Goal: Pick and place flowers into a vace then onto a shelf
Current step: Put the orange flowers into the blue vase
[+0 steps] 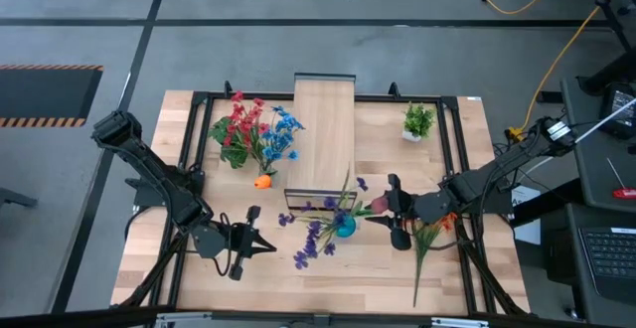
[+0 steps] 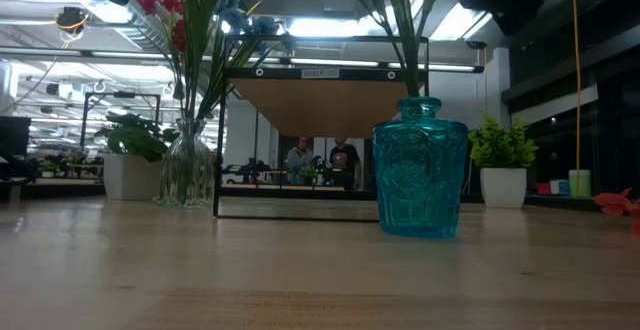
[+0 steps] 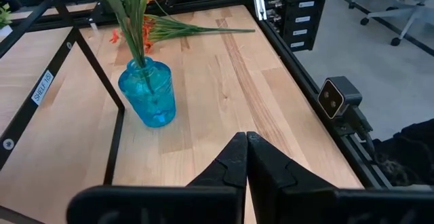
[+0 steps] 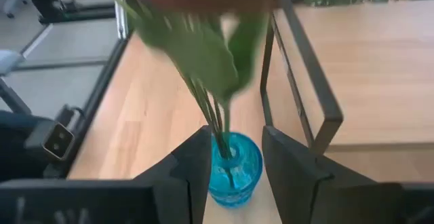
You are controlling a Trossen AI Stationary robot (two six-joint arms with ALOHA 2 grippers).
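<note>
**Right gripper over the blue vase**

Spread dark fingers [image 4: 196,166] of the right gripper [image 1: 397,212] straddle the blue vase [image 1: 345,226], already holding purple flowers [image 1: 316,237]. More likely placing than picking; next, probably fetch the orange flowers [image 1: 434,231]. Left gripper [image 1: 262,243] waits pinched shut, empty. Shelf [image 1: 323,133] stands behind.

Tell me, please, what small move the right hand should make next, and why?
Probably draw the right hand straight back from the blue vase. Its fingers stand open on both sides of the vase, and the stems stand inside it, so nothing seems held. Orange flowers lie on the table beside that arm. The left hand waits shut.
</note>
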